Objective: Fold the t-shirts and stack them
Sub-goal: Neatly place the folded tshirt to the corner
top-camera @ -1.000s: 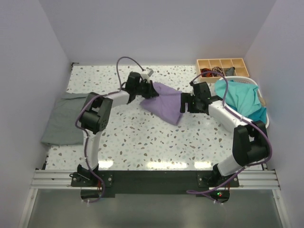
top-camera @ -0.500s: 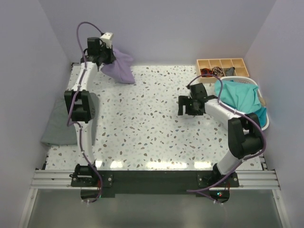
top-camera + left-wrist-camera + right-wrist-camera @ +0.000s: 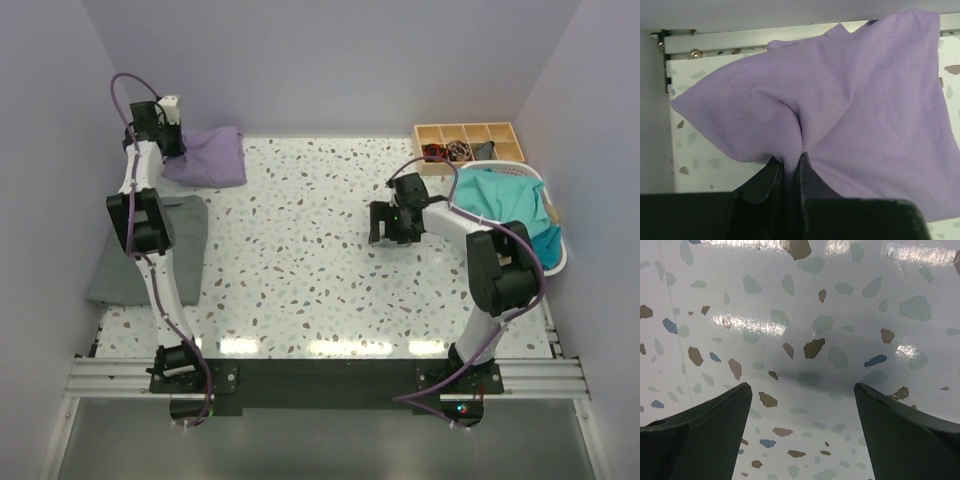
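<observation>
Left tool [image 3: 790, 169] pinches lavender t-shirt [image 3: 855, 100]; right tool [image 3: 802, 387] spread wide

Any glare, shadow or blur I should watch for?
Top view: glare patches on the speckled white tabletop along its near edge. Right wrist view: bright reflections along the top, a soft shadow below the open right claw. Left wrist view: lavender cloth t-shirt evenly lit, in focus.

T-shirt [image 3: 208, 158] far left on table [image 3: 300, 270]

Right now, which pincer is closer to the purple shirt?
Left. The left pincer is pinching the purple shirt; the right pincer hangs open far off to its right, touching nothing.
</observation>
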### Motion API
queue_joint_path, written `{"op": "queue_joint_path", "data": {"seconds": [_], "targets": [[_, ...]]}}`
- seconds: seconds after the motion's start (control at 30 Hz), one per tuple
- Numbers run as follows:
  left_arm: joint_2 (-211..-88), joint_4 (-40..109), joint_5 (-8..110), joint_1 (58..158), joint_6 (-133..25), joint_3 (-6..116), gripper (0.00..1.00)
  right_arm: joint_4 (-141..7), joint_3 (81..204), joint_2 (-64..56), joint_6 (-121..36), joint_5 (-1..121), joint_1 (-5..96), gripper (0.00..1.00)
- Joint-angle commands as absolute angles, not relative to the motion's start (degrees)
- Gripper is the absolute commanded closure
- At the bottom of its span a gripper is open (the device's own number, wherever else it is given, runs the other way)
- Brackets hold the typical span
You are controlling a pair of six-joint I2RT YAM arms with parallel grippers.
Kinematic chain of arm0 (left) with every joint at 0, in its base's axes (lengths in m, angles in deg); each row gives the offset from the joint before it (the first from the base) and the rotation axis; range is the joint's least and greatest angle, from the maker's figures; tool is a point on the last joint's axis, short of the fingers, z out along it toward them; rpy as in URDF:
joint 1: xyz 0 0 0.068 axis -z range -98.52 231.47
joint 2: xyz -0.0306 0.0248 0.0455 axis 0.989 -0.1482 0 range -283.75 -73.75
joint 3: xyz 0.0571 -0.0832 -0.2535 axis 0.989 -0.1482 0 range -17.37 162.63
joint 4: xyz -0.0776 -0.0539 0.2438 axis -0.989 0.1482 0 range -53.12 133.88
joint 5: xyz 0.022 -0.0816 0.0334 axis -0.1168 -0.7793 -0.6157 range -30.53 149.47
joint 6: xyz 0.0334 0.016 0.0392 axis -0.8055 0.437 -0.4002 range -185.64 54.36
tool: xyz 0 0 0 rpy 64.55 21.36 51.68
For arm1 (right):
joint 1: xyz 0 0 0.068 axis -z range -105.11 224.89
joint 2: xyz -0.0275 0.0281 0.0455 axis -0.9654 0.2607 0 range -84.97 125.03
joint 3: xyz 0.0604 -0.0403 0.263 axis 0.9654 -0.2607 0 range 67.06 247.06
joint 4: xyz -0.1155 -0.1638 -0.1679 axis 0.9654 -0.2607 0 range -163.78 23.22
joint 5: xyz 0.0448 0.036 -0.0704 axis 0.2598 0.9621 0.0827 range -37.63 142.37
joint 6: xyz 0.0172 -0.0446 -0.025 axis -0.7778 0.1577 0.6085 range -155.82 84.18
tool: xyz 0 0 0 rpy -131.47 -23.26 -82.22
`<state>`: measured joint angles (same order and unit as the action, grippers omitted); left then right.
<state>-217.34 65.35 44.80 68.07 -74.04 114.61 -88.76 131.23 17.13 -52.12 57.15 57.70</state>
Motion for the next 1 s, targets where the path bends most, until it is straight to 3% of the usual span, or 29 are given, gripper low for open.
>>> {"op": "queue_joint_path", "data": {"seconds": [0.0, 0.37, 0.4, 0.47, 0.5, 0.57, 0.6, 0.7, 0.8, 0.97], "targets": [[-217.19, 62.28, 46.55, 65.83, -77.15, 118.15, 1.0, -87.09, 132.98, 17.59, -52.87, 59.84, 57.75, 0.12], [-219.04, 54.56, 52.79, 62.32, -76.01, 116.58, 0.98, -87.26, 133.51, 19.18, -52.88, 61.77, 57.66, 0.12], [-218.86, 53.5, 53.75, 62.31, -76.01, 115.88, 0.82, -87.35, 133.6, 19.35, -52.79, 62.12, 57.75, 0.12], [-218.51, 49.3, 55.16, 62.23, -76.1, 113.42, 0.64, -87.26, 133.77, 19.62, -52.7, 62.56, 57.57, 0.12], [-217.81, 47.8, 56.38, 62.23, -75.31, 112.28, 0.36, -87.43, 133.86, 19.79, -52.61, 62.65, 57.48, 0.12], [-217.19, 45.5, 56.83, 62.31, -74.78, 110.34, 0.32, -87.52, 133.86, 19.97, -52.7, 62.92, 57.22, 0.12], [-216.58, 45.32, 56.05, 62.4, -74.6, 110.25, 0.25, -87.52, 133.86, 19.88, -52.7, 62.83, 57.22, 0.12], [-212.91, 44.62, 54.12, 63.02, -75.04, 107.36, 0.23, -87.17, 133.77, 19.97, -52.61, 63.0, 57.04, 0.12], [-206.85, 40.67, 55.85, 64.42, -73.12, 100.86, 0.0, -86.91, 133.77, 20.06, -52.52, 63.18, 56.61, 0.12], [-198.49, 42.14, 56.31, 67.93, -71.52, 97.16, 0.0, -86.65, 133.16, 18.83, -52.44, 62.92, 56.25, 0.12]]}}
